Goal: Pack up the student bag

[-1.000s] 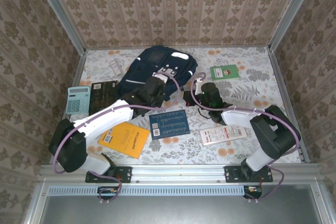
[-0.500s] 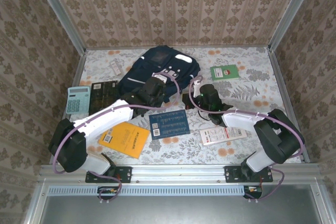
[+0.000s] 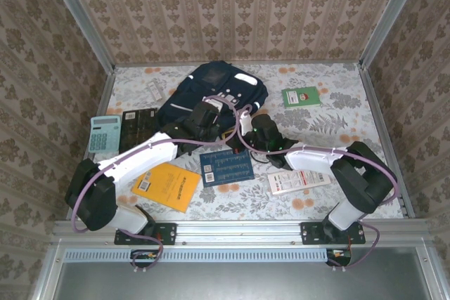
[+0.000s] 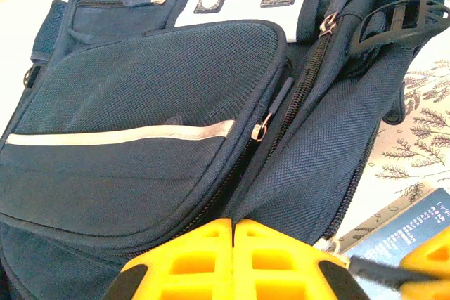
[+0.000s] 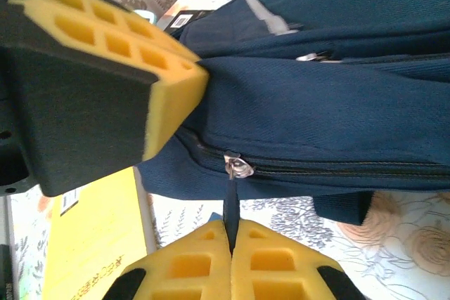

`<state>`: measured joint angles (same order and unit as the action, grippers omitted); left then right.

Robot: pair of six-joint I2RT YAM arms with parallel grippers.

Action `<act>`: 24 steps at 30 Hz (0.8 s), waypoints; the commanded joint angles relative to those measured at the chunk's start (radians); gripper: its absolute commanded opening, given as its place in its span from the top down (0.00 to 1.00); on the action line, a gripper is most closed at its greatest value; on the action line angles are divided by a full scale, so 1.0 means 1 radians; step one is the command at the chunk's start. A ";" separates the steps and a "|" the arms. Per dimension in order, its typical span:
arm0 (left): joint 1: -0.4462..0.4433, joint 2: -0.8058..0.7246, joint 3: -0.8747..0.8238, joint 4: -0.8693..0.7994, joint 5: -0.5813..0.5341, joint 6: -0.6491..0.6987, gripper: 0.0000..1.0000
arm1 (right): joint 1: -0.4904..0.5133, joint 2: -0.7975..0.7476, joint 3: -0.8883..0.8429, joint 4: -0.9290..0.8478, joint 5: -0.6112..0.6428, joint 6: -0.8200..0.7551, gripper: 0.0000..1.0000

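Observation:
The student bag (image 3: 211, 89), a navy backpack with a white reflective stripe (image 4: 140, 133), lies at the back centre of the table. My left gripper (image 3: 219, 130) is at the bag's near edge. In the left wrist view its jaws (image 4: 233, 224) are shut, pressing against the bag's fabric beside the front pocket zip. My right gripper (image 3: 239, 140) is just right of it. Its jaws (image 5: 232, 240) are shut on the dark pull strap hanging from a silver zip slider (image 5: 238, 166) on the bag's side. The left gripper's yellow fingers (image 5: 169, 96) press the bag just above it.
A blue book (image 3: 226, 166) lies under the grippers, with a yellow book (image 3: 166, 186) to its left and a white booklet (image 3: 299, 182) to its right. A calculator (image 3: 105, 133) and a black book (image 3: 138, 126) sit at left, a green booklet (image 3: 301, 96) at back right.
My right gripper has slid left along the bag's near edge, still holding the zip pull, and now sits close beside the left gripper. The left arm has barely moved.

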<state>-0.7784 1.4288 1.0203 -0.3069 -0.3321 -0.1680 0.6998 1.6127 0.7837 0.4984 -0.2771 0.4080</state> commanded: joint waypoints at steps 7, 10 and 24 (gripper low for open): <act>0.039 0.005 0.009 0.089 0.050 -0.073 1.00 | 0.043 0.059 0.043 0.053 -0.068 0.027 1.00; 0.057 -0.001 -0.006 0.111 0.081 -0.102 1.00 | 0.042 0.044 0.033 0.059 -0.068 0.033 1.00; 0.148 0.130 0.172 0.175 0.349 -0.308 1.00 | 0.034 0.057 -0.002 0.146 -0.056 0.083 1.00</act>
<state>-0.6395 1.5303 1.0840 -0.2581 -0.0376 -0.3977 0.7109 1.6714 0.7940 0.5755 -0.2531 0.4618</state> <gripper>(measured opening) 0.038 0.067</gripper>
